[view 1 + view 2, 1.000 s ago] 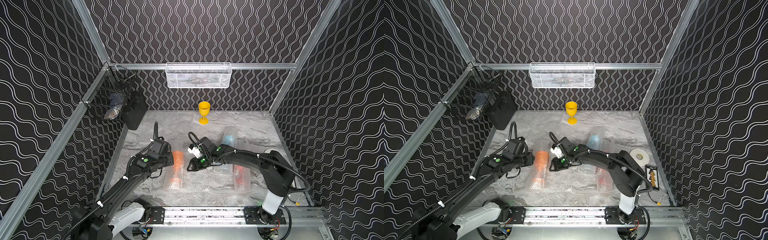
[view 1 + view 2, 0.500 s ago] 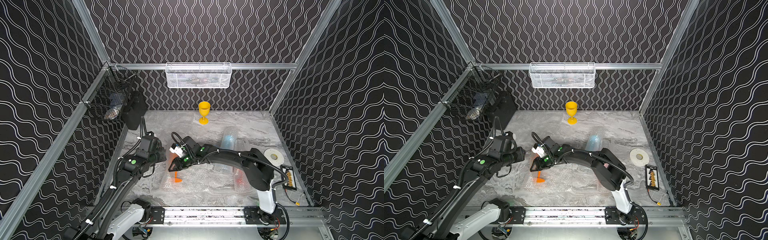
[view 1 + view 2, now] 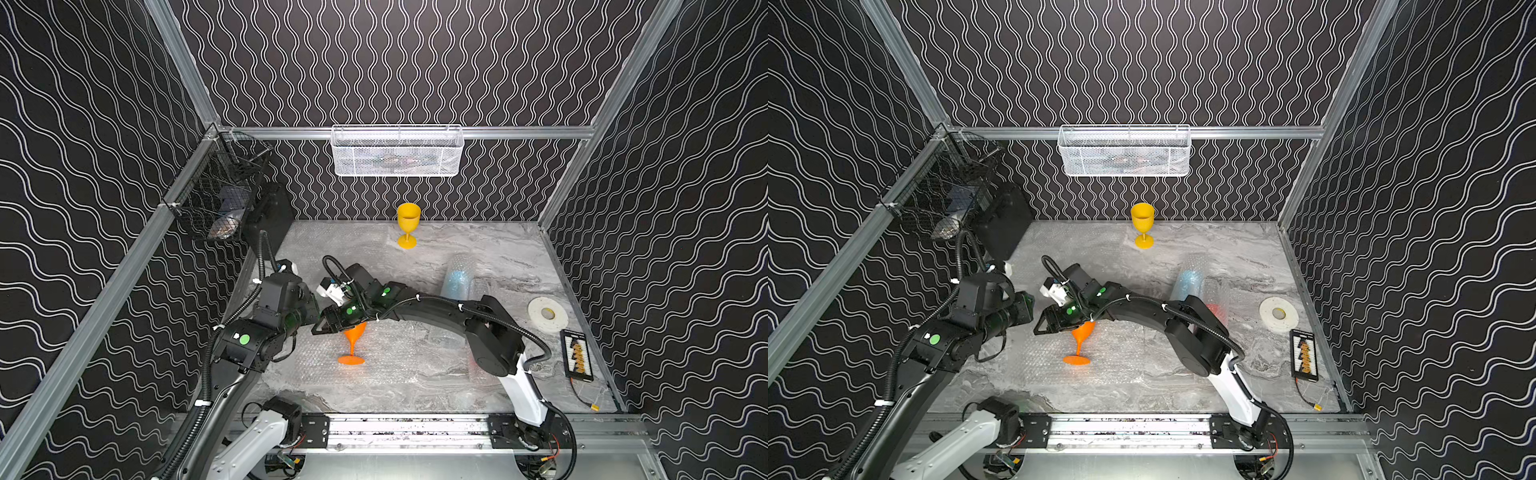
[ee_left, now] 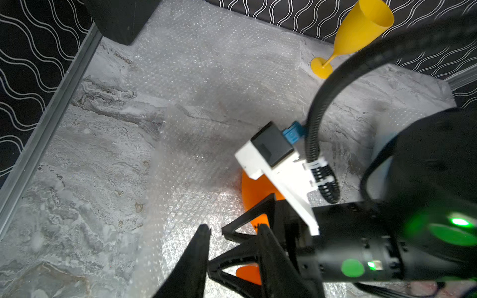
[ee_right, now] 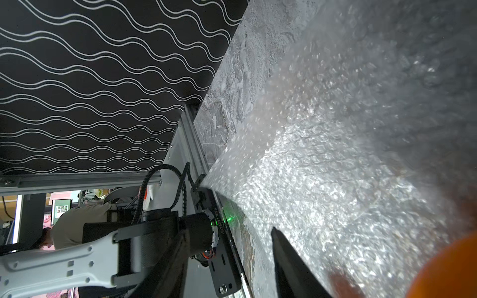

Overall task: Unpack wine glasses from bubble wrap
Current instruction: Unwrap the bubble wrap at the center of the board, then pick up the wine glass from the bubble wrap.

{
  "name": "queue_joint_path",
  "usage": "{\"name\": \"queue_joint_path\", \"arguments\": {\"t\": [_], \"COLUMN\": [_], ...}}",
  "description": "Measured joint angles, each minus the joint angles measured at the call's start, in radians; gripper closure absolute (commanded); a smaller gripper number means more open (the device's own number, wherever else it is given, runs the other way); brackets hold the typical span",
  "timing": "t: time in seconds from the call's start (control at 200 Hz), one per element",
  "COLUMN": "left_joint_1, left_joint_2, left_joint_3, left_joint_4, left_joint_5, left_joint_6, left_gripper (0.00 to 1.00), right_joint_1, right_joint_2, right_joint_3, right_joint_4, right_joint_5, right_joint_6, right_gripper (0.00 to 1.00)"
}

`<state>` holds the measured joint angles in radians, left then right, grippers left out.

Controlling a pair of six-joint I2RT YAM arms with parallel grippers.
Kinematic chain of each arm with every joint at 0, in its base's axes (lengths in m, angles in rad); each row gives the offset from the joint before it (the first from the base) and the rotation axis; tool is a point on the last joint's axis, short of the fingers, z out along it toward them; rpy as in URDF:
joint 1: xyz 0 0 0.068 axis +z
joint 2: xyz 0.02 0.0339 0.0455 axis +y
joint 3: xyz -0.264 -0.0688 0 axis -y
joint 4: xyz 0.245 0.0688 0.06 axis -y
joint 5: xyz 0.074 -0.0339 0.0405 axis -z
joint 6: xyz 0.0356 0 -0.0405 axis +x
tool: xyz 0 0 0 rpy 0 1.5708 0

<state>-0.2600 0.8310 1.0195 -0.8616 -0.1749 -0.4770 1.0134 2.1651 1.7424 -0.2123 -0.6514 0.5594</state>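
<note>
Now the orange goblet, wrapped a second ago, leans bare beside the right hand, whose jaws gape empty.

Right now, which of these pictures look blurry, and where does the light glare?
Both top views: sharp, evenly lit, the orange glass crisp. Left wrist view: the nearest bubble wrap is a hazy smear, the yellow glass clearer. Right wrist view: bright glare on the bubble wrap, the orange glass an unfocused blob.

one yellow goblet beyond the right gripper, one orange goblet beside it, two wrapped tubes, perhaps two flat sheets
</note>
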Motion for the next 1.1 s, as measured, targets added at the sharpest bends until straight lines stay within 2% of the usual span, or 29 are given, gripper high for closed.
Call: {"name": "queue_joint_path", "arguments": {"t": [0.125,0.26,0.35,0.45,0.586,0.631,0.821,0.876,0.971,1.011,1.101], "left_joint_1": [0.000,0.000,0.001,0.004,0.015,0.019,0.044,0.053,0.075,0.084,0.104], "left_joint_2": [0.022,0.072,0.116,0.174,0.223,0.236,0.297,0.306,0.324,0.334,0.358], "left_joint_3": [-0.029,-0.093,-0.146,-0.195,-0.253,-0.271,-0.322,-0.340,-0.367,-0.380,-0.406], "left_joint_4": [0.007,0.039,0.073,0.126,0.206,0.235,0.326,0.347,0.372,0.387,0.415], "left_joint_5": [0.023,0.061,0.091,0.134,0.190,0.207,0.273,0.284,0.301,0.305,0.332], "left_joint_6": [0.000,-0.007,-0.026,-0.049,-0.079,-0.088,-0.117,-0.124,-0.128,-0.130,-0.131], "left_gripper": [0.64,0.64,0.64,0.64,0.64,0.64,0.65,0.66,0.66,0.67,0.67], "right_joint_1": [-0.020,-0.089,-0.117,-0.145,-0.173,-0.166,-0.135,-0.130,-0.122,-0.116,-0.105], "right_joint_2": [-0.091,-0.179,-0.206,-0.211,-0.199,-0.192,-0.139,-0.108,-0.069,-0.064,-0.048], "right_joint_3": [-0.088,-0.196,-0.231,-0.254,-0.229,-0.220,-0.189,-0.163,-0.130,-0.120,-0.102], "right_joint_4": [-0.001,-0.038,-0.069,-0.098,-0.162,-0.170,-0.235,-0.248,-0.264,-0.263,-0.263], "right_joint_5": [0.042,0.152,0.219,0.235,0.273,0.280,0.340,0.353,0.373,0.384,0.388], "right_joint_6": [-0.021,-0.041,-0.061,-0.078,-0.084,-0.087,-0.100,-0.099,-0.096,-0.096,-0.089], "right_gripper": [0.46,0.43,0.42,0.40,0.36,0.29,0.26,0.18,0.16,0.10,0.07]}}
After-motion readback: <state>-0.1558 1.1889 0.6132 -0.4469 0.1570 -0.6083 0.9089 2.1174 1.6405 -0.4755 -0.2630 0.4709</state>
